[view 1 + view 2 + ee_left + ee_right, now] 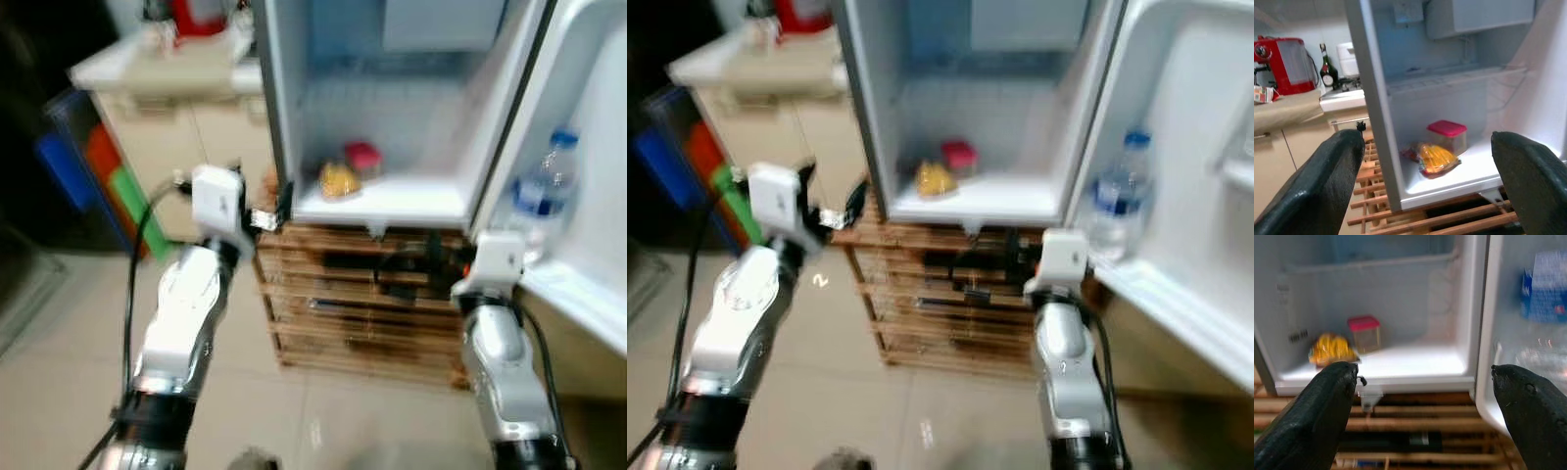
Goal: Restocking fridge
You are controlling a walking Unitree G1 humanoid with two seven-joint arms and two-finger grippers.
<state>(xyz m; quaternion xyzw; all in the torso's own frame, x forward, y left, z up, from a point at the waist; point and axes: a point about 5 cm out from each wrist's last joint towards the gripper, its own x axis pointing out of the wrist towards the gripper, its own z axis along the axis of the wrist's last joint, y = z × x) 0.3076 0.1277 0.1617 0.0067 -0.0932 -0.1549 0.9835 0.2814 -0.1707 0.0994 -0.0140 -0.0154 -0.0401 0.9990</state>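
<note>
Left wrist view is looking past two widely spread, empty fingers (1327, 181) into the open fridge (294, 117). The left gripper (266, 217) is hovering just outside the fridge's left wall; the right gripper (994, 264) is sitting below the fridge floor in front of the wooden crate (343, 313), its fingers (1312, 416) also wide and holding nothing.

On the fridge floor, toward its left, one yellow packet (1436, 159) is lying beside one red-lidded tub (1447, 136); whether they touch I cannot tell. One water bottle (1117, 201) is standing upright in the fridge door shelf.

The packet is probably light, soft and crinkly, slippery under the pads, best pinched across its middle. The tub looks stiff and light; gripping its straight side walls below the lid seems safest. The bottle is likely heavier and smooth, so taking it around the body would suit.
</note>
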